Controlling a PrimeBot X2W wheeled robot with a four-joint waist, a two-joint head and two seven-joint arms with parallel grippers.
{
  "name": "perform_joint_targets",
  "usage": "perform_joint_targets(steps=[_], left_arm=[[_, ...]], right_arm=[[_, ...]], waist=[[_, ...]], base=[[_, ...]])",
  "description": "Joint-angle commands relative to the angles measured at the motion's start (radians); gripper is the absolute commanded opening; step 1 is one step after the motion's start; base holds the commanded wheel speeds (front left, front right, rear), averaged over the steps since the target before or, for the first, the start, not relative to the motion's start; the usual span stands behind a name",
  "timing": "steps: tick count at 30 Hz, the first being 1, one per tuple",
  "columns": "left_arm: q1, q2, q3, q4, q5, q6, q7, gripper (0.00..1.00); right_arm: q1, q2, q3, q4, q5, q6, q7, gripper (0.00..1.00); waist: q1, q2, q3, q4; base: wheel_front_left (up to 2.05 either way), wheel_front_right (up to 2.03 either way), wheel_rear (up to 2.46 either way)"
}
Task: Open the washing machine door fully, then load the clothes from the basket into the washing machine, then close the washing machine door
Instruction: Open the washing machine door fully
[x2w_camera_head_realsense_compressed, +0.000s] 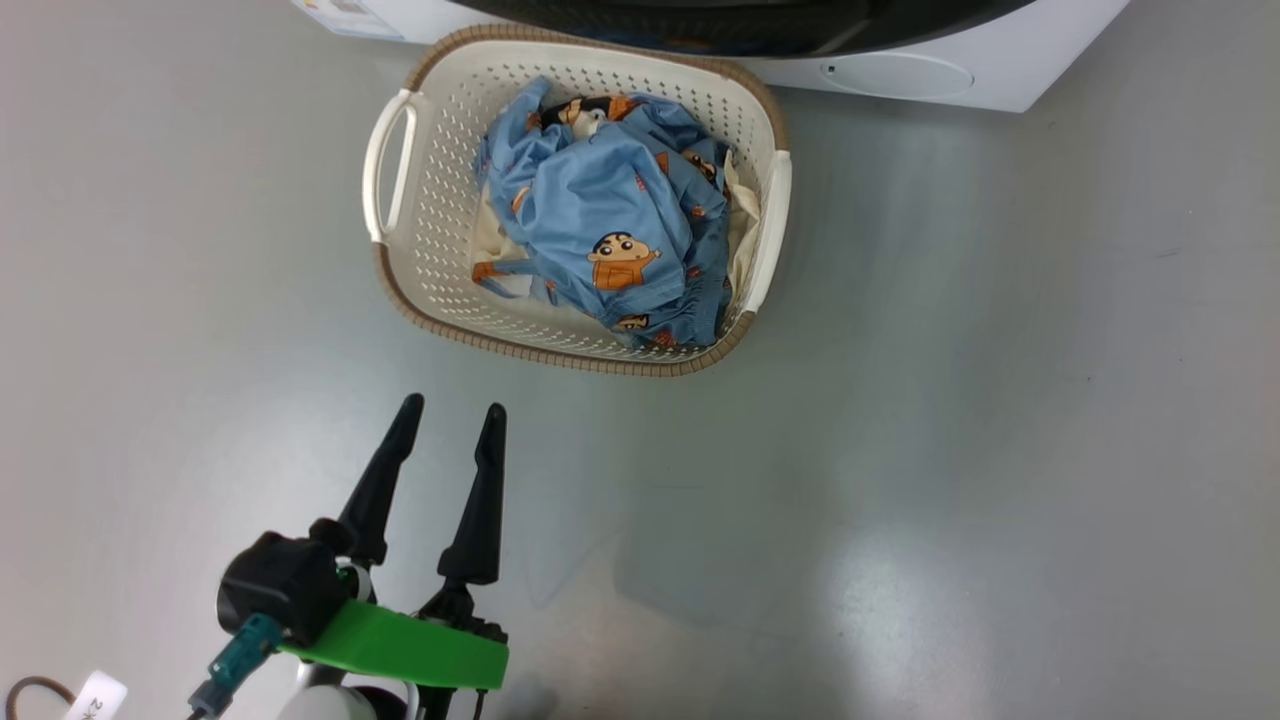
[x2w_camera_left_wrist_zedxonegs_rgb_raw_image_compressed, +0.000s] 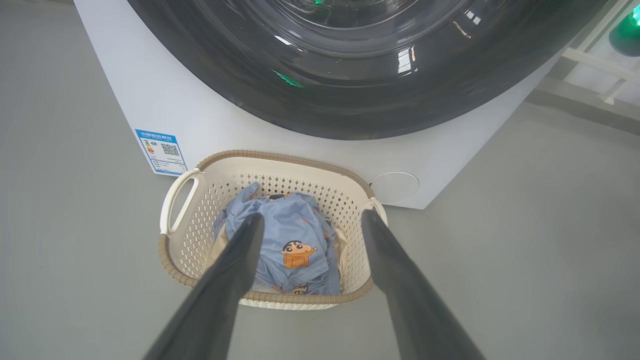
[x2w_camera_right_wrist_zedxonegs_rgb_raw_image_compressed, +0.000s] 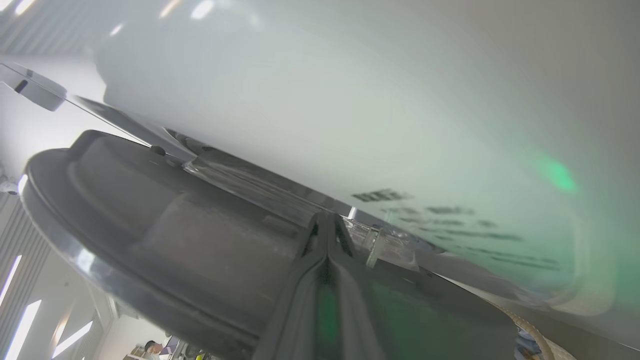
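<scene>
Grey floor (x2w_camera_head_realsense_compressed: 1000, 450) throughout. I note the basket (x2w_camera_head_realsense_compressed: 440, 150) at one o'clock of my left gripper (x2w_camera_head_realsense_compressed: 452, 408), with the clothes (x2w_camera_head_realsense_compressed: 600, 210) heaped inside and the washing machine (x2w_camera_head_realsense_compressed: 900, 75) just beyond at twelve. The washing machine door (x2w_camera_left_wrist_zedxonegs_rgb_raw_image_compressed: 350, 100) is not yet swung wide. My right gripper (x2w_camera_right_wrist_zedxonegs_rgb_raw_image_compressed: 327, 222) has its fingers pressed together, tips at the door's rim seam. My judgement is to hook behind the rim and pull along the hinge arc. The left gripper is spread wide and empty, held low and aimed at the basket.
</scene>
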Motion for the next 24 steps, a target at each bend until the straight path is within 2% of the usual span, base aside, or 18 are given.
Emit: perform_joint_targets(steps=[1,8,24], left_arm=[[0.007,0.017,0.030,-0.011,-0.002,0.005,-0.006,1.00],[0.003,0.017,0.044,-0.002,0.011,0.002,-0.006,1.00],[0.014,0.017,0.105,0.030,0.038,-0.019,-0.006,1.00]], right_arm=[[-0.009,0.016,0.021,-0.034,0.014,0.002,0.014,0.00],[0.005,0.033,0.053,-0.039,0.027,0.002,0.028,0.00],[0.119,0.120,0.209,-0.105,0.045,0.002,0.107,0.00]], waist=[[0.0000,-0.0001,-0.011,-0.005],[0.0000,-0.0001,-0.041,-0.030],[0.0000,-0.0001,-0.140,-0.107]], base=[[0.00,0.00,0.00],[0.00,0.00,0.00],[0.00,0.00,0.00]])
